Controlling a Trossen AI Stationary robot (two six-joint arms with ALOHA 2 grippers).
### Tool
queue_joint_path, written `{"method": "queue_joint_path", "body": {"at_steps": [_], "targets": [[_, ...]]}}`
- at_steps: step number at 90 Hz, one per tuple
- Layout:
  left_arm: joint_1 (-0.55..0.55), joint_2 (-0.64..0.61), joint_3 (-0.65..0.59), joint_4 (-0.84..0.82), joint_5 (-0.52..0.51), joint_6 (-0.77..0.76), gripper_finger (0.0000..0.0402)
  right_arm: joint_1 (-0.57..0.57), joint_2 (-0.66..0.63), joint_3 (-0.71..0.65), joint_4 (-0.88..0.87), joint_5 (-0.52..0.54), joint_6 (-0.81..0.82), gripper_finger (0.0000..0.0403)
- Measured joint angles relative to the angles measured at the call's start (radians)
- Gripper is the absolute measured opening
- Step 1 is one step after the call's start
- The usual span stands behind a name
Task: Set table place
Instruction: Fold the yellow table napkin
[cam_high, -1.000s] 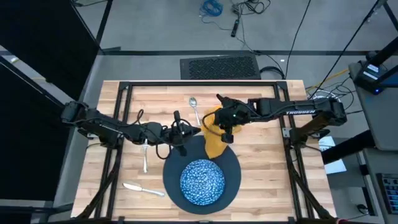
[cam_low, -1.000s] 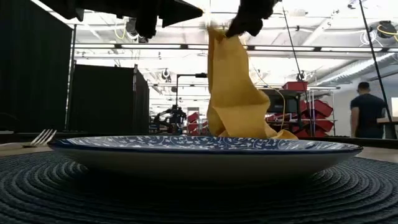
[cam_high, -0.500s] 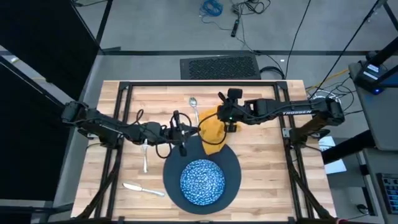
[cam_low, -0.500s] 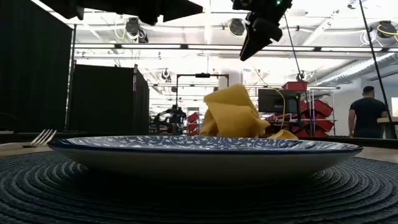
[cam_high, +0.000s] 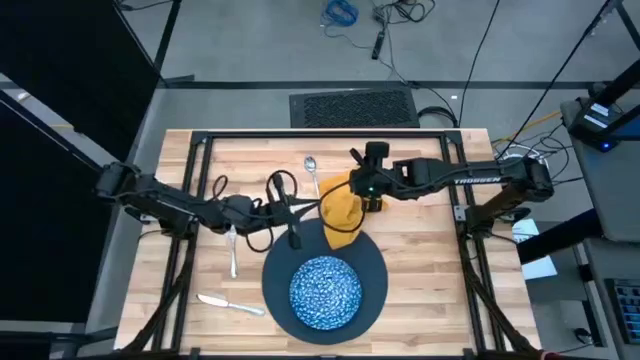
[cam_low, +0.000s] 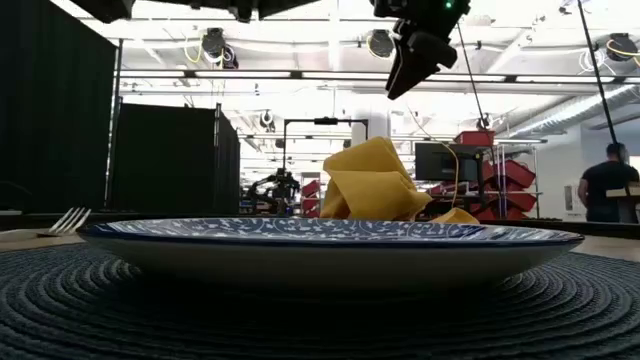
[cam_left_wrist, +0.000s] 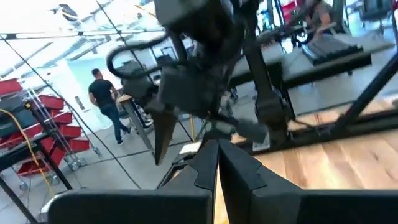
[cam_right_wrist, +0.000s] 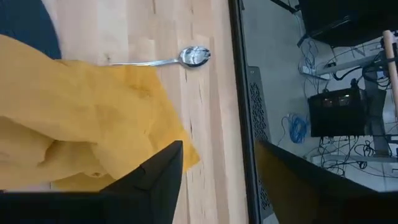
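The knife (cam_high: 229, 303) lies near-left on the worktop (cam_high: 420, 260), the fork (cam_high: 232, 250) farther in. The left claw (cam_high: 295, 212), pinched narrow and empty, hangs by the plate (cam_high: 375, 265); swinging right, it could snag the crumpled napkin (cam_high: 342, 208) draped over the placemat's far edge. The plate (cam_high: 325, 291) sits centred, the spoon (cam_high: 312, 172) beyond. The right claw (cam_high: 372, 196), spread wide, hovers over the napkin. Far right, a person (cam_low: 606, 185) stands in the workshop.

Mustard-yellow napkin (cam_high: 341, 208), blue-and-white patterned plate (cam_high: 325, 291).
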Motion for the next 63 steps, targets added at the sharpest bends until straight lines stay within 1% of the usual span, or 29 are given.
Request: {"method": "queue_joint_path", "body": {"at_steps": [7,12,31,36,45,52,63], "targets": [[-0.017,-0.021,0.012,-0.007,-0.019,0.001,0.0000,-0.010,0.000,0.000,0.001,0.000,0.000,0.0193],[-0.031,-0.042,0.023,-0.020,-0.052,0.003,0.0000,-0.016,0.000,0.000,-0.001,0.000,0.000,0.0193],[-0.074,-0.178,0.037,-0.166,-0.253,0.002,0.0000,-0.025,0.000,0.000,-0.019,0.000,-0.022,0.0192],[-0.082,-0.204,0.037,-0.218,-0.265,-0.011,0.0000,-0.025,0.000,0.000,-0.018,-0.003,-0.033,0.0192],[-0.091,-0.237,0.037,-0.309,-0.268,-0.084,0.0000,-0.025,0.000,0.000,-0.022,-0.015,-0.021,0.0192],[-0.093,-0.243,0.037,-0.399,-0.268,-0.148,0.0000,-0.030,0.000,0.000,-0.065,-0.093,0.040,0.0192],[-0.093,-0.238,0.035,-0.527,-0.268,-0.219,0.0000,-0.053,0.005,0.000,-0.132,-0.340,0.137,0.0192]]}}
